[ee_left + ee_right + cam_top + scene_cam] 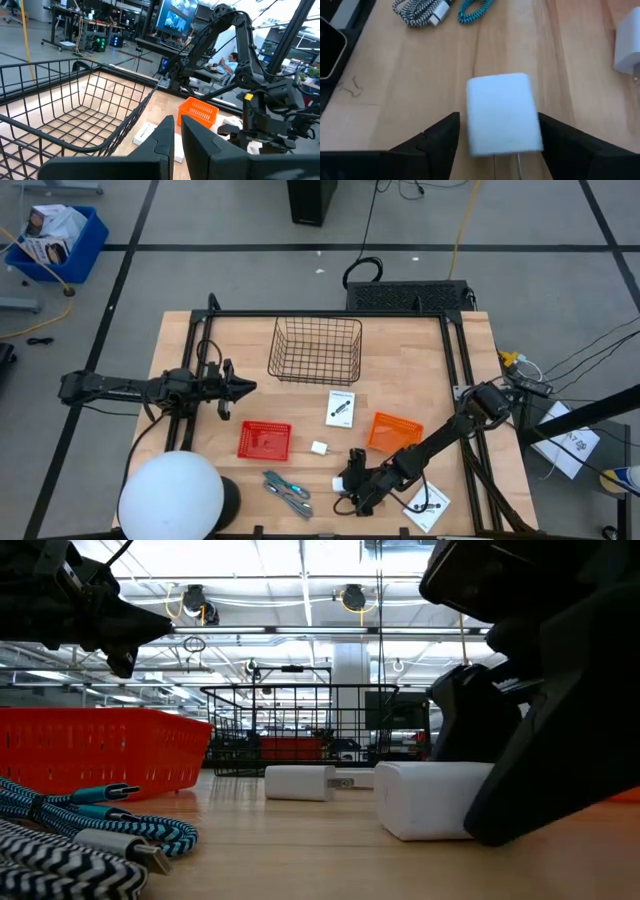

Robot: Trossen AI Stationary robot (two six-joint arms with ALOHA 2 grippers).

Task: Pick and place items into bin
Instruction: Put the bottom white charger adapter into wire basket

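I see the wire basket (315, 348) at the table's (420, 380) twelve o'clock, with my left gripper (244, 388) parked at nine o'clock, fingers closed on nothing. At five o'clock my right gripper (345, 483) stands open astride one white cube (503, 113); the other cube (320, 448) lies near centre.

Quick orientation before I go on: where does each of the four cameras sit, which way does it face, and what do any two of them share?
High view: overhead, looking straight down on the table, both arms, the wire basket.
Low view: at tabletop height, looking level across; the right gripper looms beside a white cube.
Left wrist view: looks past the left gripper over the basket toward the right arm.
Right wrist view: looks down between open fingers at the cube.
Shared: the cube appears in the low, right wrist and high views.
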